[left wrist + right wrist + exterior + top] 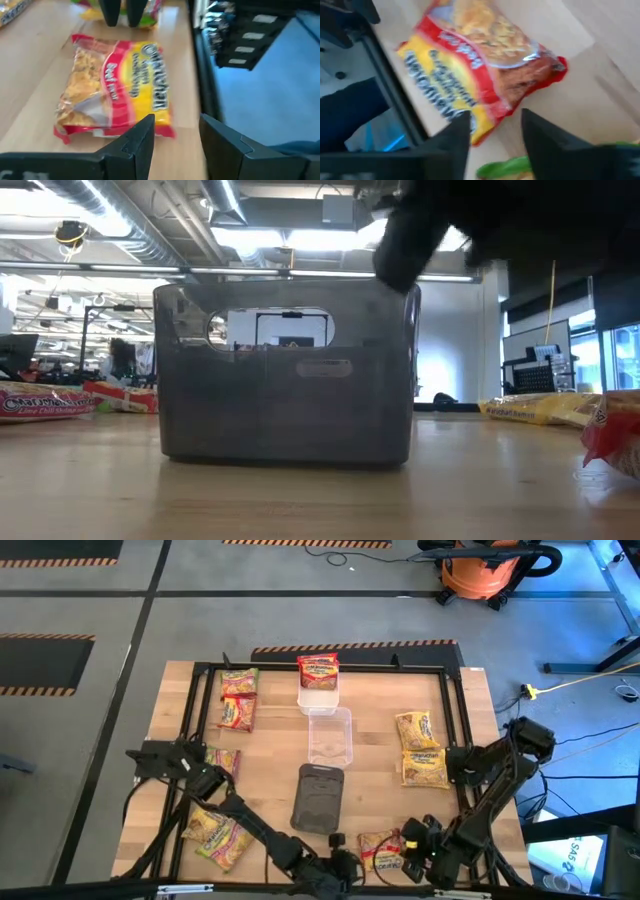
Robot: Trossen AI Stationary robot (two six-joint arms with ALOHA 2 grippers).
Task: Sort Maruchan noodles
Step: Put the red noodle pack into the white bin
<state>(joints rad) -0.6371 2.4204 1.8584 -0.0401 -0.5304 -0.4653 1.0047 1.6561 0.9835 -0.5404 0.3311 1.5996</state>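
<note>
Red-and-yellow noodle packet [381, 849] lies flat on the tabletop [380, 770] at the near edge, between both arms; left gripper [340, 862] and right gripper [412, 852] both parted, holding nothing.

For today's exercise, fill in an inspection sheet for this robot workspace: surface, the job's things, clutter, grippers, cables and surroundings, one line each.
Surface: wooden table inside a black frame.
Job's things: red-and-yellow noodle packet lies at the near edge between both grippers; another red packet sits in the white tray; yellow packets lie at the right; green-and-pink packets lie at the left, far and near.
Clutter: clear tray and dark tray, both without packets.
Grippers: left gripper open, beside the near packet; right gripper open, over the same packet.
Cables: yellow cable on the floor at the right.
Surroundings: orange shop vacuum, hazard-striped floor markings.
</note>
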